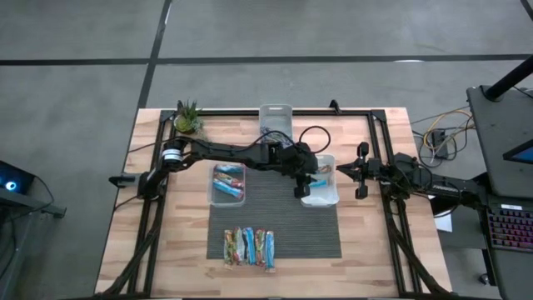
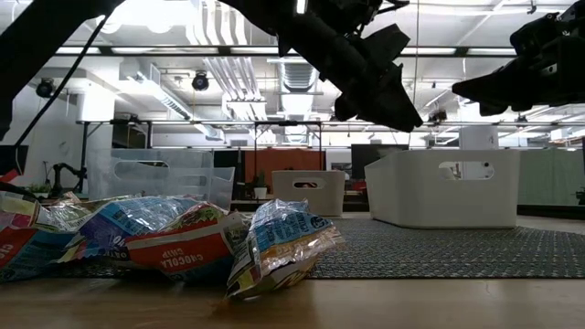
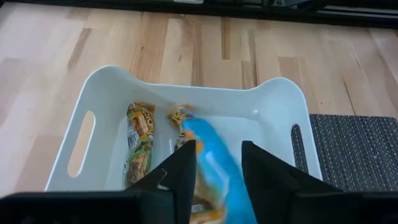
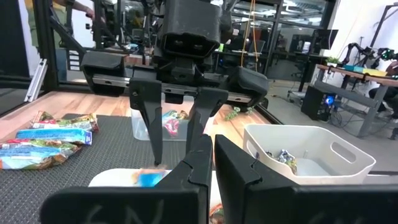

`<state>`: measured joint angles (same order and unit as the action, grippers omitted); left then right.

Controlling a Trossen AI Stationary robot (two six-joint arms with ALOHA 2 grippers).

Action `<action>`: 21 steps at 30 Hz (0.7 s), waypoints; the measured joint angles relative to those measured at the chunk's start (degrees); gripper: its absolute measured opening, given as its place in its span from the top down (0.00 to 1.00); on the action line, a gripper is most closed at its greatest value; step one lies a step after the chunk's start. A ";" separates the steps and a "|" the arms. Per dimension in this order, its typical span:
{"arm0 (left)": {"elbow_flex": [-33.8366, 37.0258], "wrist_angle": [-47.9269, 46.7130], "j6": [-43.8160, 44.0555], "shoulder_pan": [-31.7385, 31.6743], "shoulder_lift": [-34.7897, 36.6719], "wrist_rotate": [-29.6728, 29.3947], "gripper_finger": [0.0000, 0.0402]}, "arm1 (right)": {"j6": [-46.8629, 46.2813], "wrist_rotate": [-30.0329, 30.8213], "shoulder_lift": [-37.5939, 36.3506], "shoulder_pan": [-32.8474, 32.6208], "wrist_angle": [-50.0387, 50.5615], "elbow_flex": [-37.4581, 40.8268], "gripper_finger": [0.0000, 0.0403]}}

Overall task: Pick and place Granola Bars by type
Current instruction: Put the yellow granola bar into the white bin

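Blue bar (image 3: 214, 168) between left gripper (image 3: 214, 177)

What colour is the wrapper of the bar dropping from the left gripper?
Blue bar, clearest in the left wrist view.

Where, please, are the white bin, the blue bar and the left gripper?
white bin (image 3: 273, 99): left wrist view, far rim.
blue bar (image 3: 214, 165): left wrist view, middle of its wrapper.
left gripper (image 3: 217, 171): left wrist view, midway between its fingers.
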<state>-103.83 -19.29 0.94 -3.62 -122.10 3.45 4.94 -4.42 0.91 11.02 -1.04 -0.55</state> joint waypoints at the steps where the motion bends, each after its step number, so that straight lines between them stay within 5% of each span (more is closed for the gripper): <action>1: 0.00 -0.06 0.03 0.00 0.00 -0.01 0.71 | -0.09 0.01 0.00 -0.01 0.00 0.00 0.98; 21: 0.00 -0.51 -2.05 -0.09 0.05 3.57 0.74 | -0.24 0.00 0.00 -0.02 0.00 0.01 0.98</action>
<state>-103.83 -19.80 -1.10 -3.70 -122.06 7.02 4.70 -4.42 0.91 11.00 -1.04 -0.54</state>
